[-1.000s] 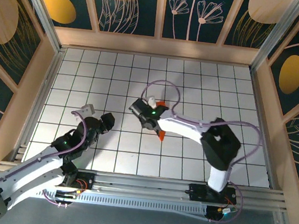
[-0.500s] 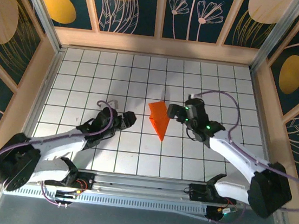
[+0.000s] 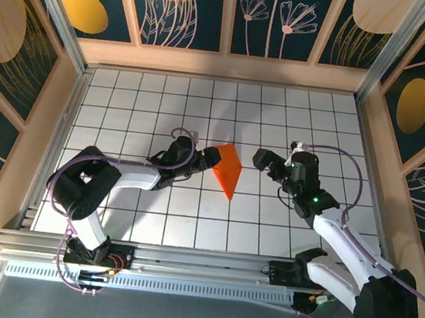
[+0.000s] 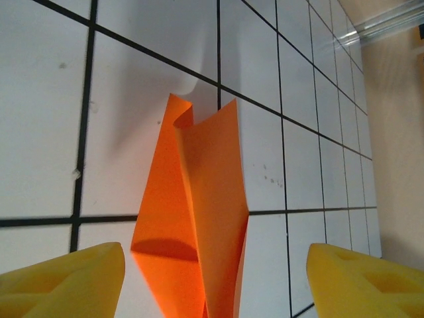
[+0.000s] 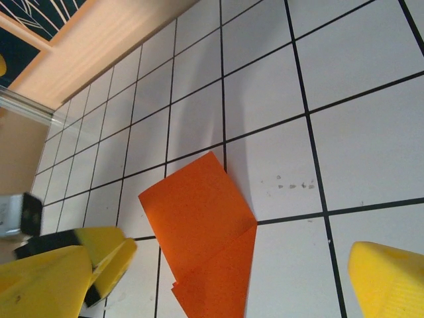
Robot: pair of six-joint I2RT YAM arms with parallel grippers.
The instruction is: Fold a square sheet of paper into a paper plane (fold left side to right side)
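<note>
Already folded to a pointed wedge: paper plane (image 3: 227,168), mid-frame on the tiled worktop (image 3: 165,99), flaps gaping loose. Flanked by left end effector (image 3: 211,157) just beside its left edge and right end effector (image 3: 263,160) near its right, both wide open, holding nothing. Probably leaves gripping it and lifting it upright.

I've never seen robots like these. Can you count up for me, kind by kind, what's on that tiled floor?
Folded orange paper: 1
Grippers: 2 (left gripper, right gripper), both open, one on each side of the paper
Total: 3
</note>
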